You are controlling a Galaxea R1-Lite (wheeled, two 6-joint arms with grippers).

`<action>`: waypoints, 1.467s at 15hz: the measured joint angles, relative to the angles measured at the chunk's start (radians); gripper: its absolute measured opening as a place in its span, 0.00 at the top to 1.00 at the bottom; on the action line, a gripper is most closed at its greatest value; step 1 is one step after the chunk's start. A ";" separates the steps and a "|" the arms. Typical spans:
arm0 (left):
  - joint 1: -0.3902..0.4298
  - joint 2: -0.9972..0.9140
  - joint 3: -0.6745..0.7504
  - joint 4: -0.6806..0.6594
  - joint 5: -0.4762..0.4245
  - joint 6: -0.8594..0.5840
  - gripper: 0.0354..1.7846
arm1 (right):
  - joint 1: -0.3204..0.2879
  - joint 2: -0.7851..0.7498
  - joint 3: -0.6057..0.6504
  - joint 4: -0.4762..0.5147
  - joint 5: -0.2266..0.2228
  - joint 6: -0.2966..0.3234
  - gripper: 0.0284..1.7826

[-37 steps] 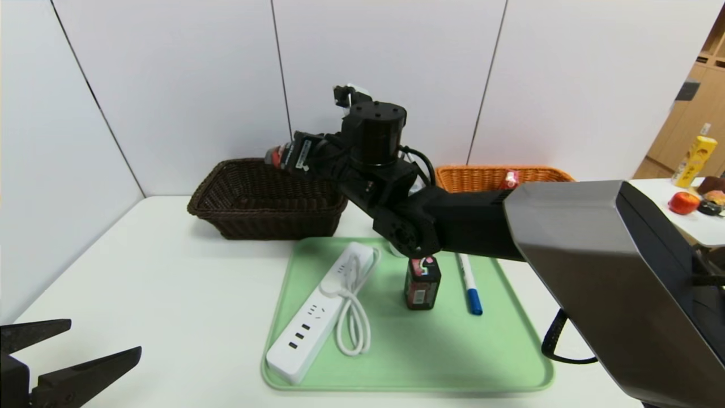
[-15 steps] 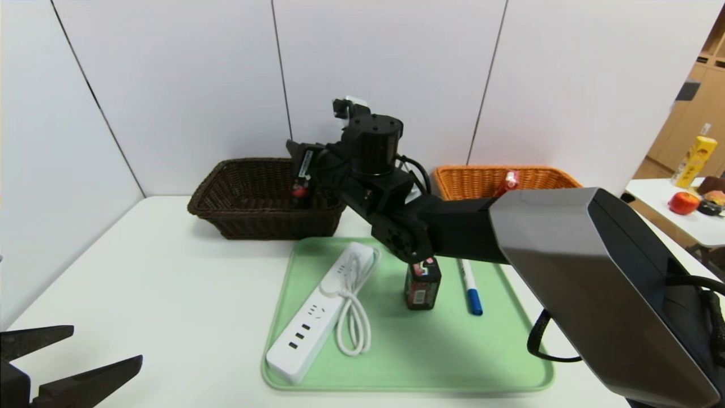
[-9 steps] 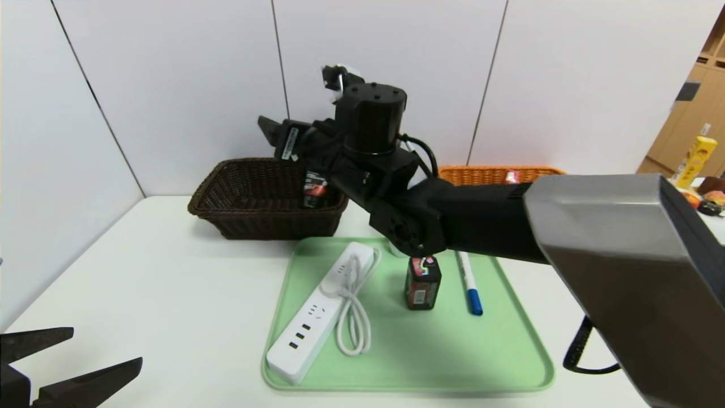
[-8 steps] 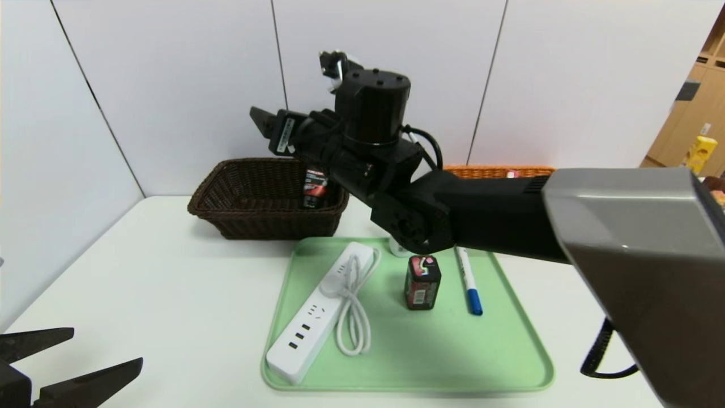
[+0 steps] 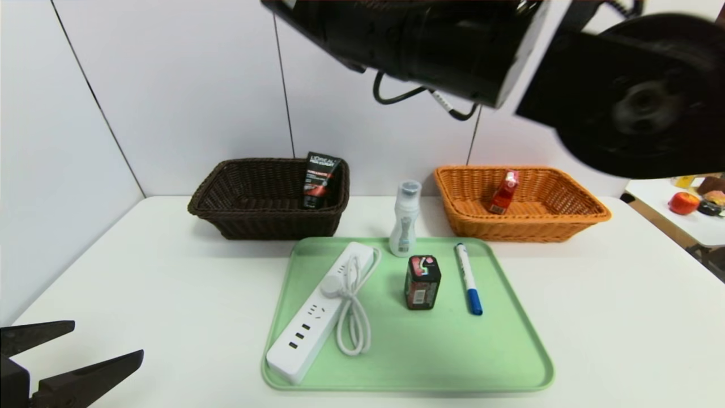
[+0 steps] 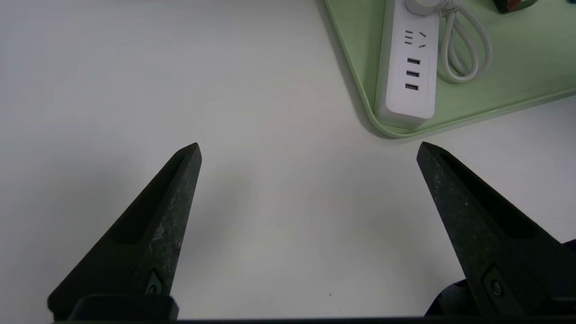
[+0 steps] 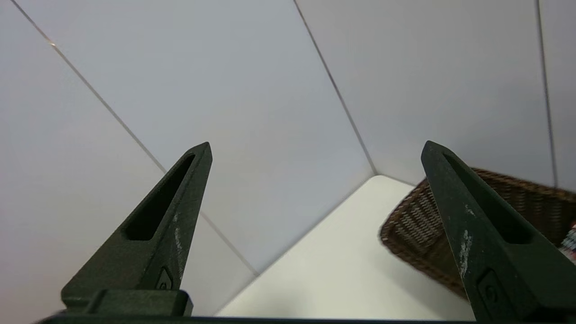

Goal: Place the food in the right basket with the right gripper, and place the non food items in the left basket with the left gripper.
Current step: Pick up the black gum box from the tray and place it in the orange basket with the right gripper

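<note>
black pointed end effector [image 6: 308, 150] fingers [image 6: 153, 225], speckled matte finish

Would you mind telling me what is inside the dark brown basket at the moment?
The dark brown basket holds one black L'Oreal tube, standing upright against its right wall. The tube's base and the basket floor behind the near wall are hidden, so anything lying flat there cannot be seen.

Pale panelled wall [image 5: 170, 85] behind a white table [image 5: 170, 272]; wooden shelving [image 5: 702, 113] far right.
</note>
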 joint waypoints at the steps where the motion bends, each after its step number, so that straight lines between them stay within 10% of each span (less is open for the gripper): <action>1: 0.000 0.003 -0.003 -0.015 0.000 0.000 0.06 | 0.001 -0.049 0.000 0.074 0.004 0.051 0.09; 7: 0.000 0.058 -0.083 -0.005 0.001 -0.009 0.06 | -0.075 -0.306 0.051 0.702 0.021 0.125 0.06; 10: 0.000 0.065 -0.089 0.009 0.004 0.089 0.06 | -0.139 -0.362 0.151 0.937 -0.039 0.114 0.06; 16: 0.000 0.074 -0.113 -0.027 -0.015 0.060 0.06 | -0.160 -0.339 0.345 0.974 -0.225 0.085 0.05; 22: 0.000 0.106 -0.154 0.012 -0.028 -0.011 0.06 | -0.161 -0.143 0.353 0.974 -0.290 0.103 0.05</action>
